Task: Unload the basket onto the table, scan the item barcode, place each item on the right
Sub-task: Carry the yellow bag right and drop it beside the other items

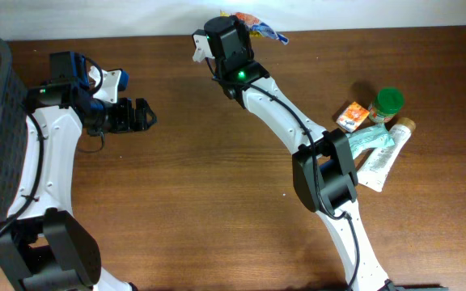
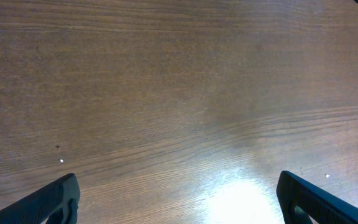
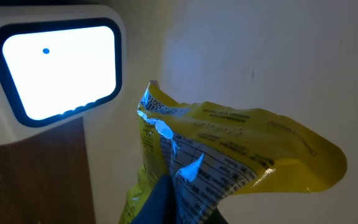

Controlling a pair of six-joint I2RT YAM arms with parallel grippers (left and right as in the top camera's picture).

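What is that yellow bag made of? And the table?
The yellow bag looks like thin glossy plastic film: it crinkles and reflects blue light. The table looks like smooth brown wood, with grain lines showing, though it may be only a wood-look surface.

Crumpled yellow pkt (image 3: pixel 247 149) beside lit scanner (image 3: pixel 55 68).

Two arms (image 1: pixel 53 136) (image 1: pixel 277 109), one yellow packet (image 3: pixel 247 149), one scanner (image 3: pixel 58 68), one orange box (image 1: pixel 351 115), one jar (image 1: pixel 387 103), one tube (image 1: pixel 385 158).

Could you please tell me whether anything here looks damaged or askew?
The yellow snack packet beside the lit scanner is crumpled. Its top edge is bent over, so the print on it sits skewed rather than flat.
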